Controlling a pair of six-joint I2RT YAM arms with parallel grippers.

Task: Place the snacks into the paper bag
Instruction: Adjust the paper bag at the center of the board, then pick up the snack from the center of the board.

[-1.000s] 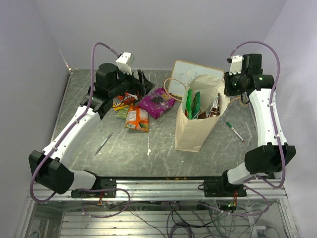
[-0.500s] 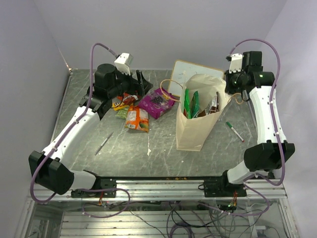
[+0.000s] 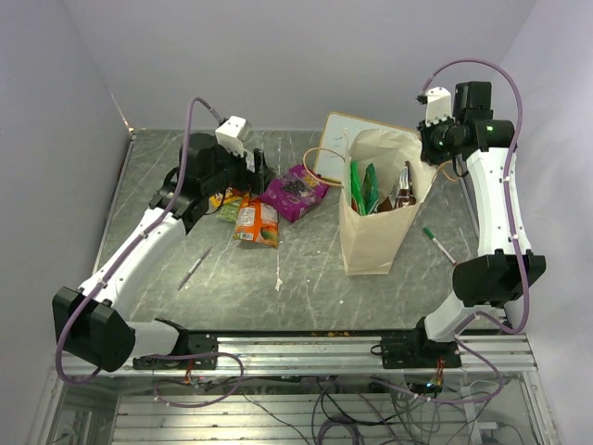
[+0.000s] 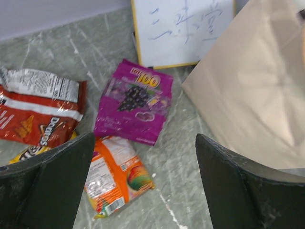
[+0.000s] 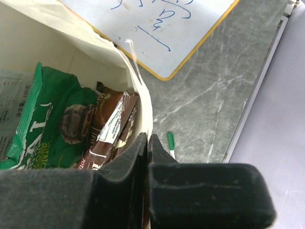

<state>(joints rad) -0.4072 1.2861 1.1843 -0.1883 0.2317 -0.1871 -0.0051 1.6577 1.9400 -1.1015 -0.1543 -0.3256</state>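
Observation:
The cream paper bag (image 3: pixel 375 236) stands upright right of centre, with green (image 3: pixel 363 190) and brown (image 3: pixel 404 190) snacks poking out of its mouth. My right gripper (image 3: pixel 428 153) is shut on the bag's right rim (image 5: pixel 140 102), one finger inside and one outside, beside the brown packet (image 5: pixel 112 129) and green packet (image 5: pixel 47 119). On the table to the left lie a purple packet (image 4: pixel 133 102), an orange packet (image 4: pixel 116 174) and a red Doritos packet (image 4: pixel 40 112). My left gripper (image 4: pixel 143 191) hovers open above them with nothing between its fingers.
A framed whiteboard (image 3: pixel 357 139) lies behind the bag. A green-capped pen (image 3: pixel 439 245) lies right of the bag. A thin dark pen (image 3: pixel 195 267) lies toward the front. A yellow-green packet (image 3: pixel 227 211) peeks out under the red one.
My right gripper has closed on the bag's rim and pulled it up and to the right, so the bag stands straighter. My left gripper has moved down, over the loose packets.

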